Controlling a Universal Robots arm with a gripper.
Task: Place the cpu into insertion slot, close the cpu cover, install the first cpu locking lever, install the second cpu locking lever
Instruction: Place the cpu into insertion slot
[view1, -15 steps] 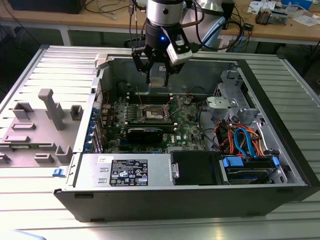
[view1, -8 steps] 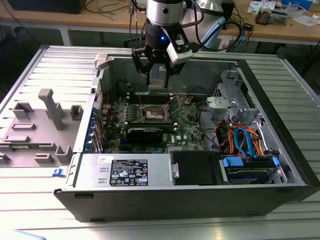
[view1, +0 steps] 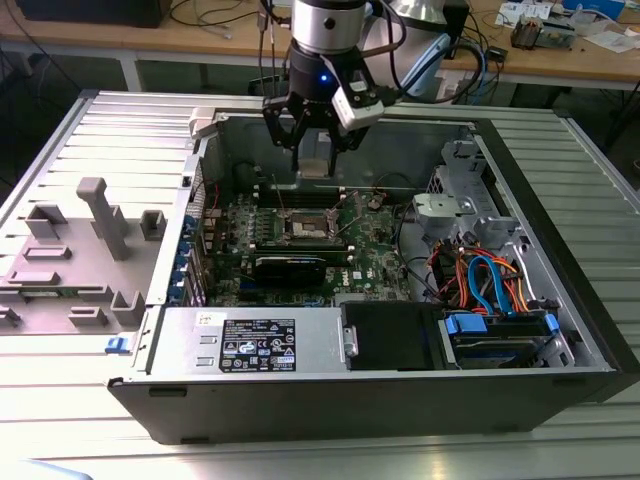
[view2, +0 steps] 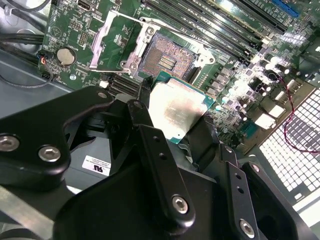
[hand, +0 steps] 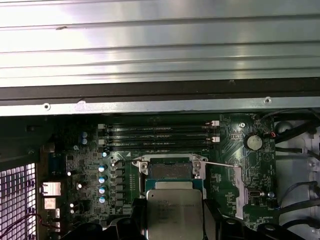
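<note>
My gripper (view1: 313, 160) hangs over the open computer case, shut on the cpu (view1: 313, 168). The cpu (view2: 177, 107) is a flat square chip with a silvery top, gripped by its edges between two black fingers (view2: 145, 95). The insertion slot (view2: 167, 57) lies on the green board just beyond it, its dark centre bare. The cpu cover (view2: 112, 40) stands swung open beside the slot. In the first wrist view the cpu (hand: 175, 212) hovers close to the insertion slot (hand: 170, 170), apart from it. A thin locking lever (hand: 220, 164) sticks out beside the slot.
Long black memory slots (view1: 300, 190) run behind the socket. A black card (view1: 290, 268) lies in front of it. A silvery power-supply box (view1: 390, 335), orange and blue cables (view1: 490, 280) and the case walls (view1: 545, 250) hem in the board. Grey fixtures (view1: 100, 230) stand outside at the exterior view's left.
</note>
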